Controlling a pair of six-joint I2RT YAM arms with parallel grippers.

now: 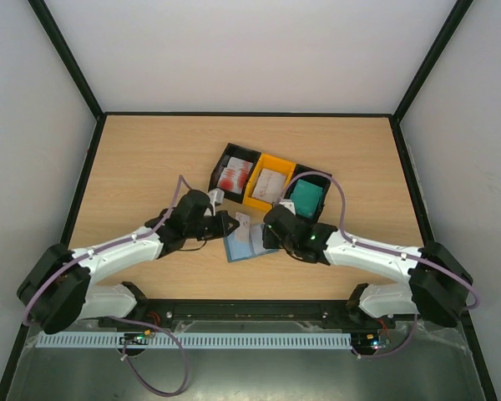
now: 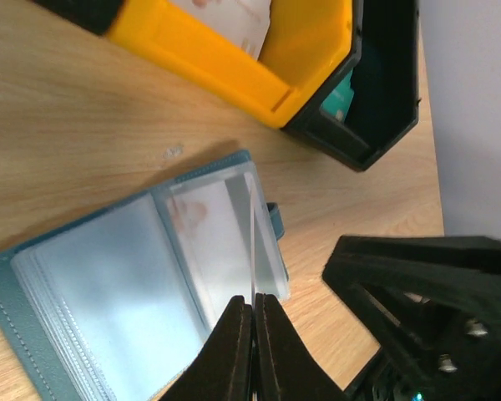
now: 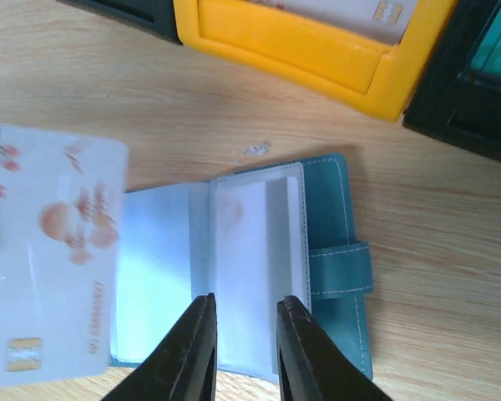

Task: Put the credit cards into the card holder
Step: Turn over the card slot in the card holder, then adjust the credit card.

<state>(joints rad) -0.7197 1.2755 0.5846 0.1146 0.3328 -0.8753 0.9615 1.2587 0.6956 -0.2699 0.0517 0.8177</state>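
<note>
This is a robotics lab test cell. A bare wooden table (image 1: 150,159) sits boxed in by plain white walls (image 1: 250,50) on a black frame (image 1: 67,63). A left arm (image 1: 117,251) and a right arm (image 1: 376,255) are bolted to a black rail (image 1: 250,313) at the near edge, beside purple cables (image 1: 179,368) and a slotted cable duct (image 1: 234,341). Farther back, black and yellow bins (image 1: 275,159) hold sorted credit cards (image 1: 234,176).
</note>
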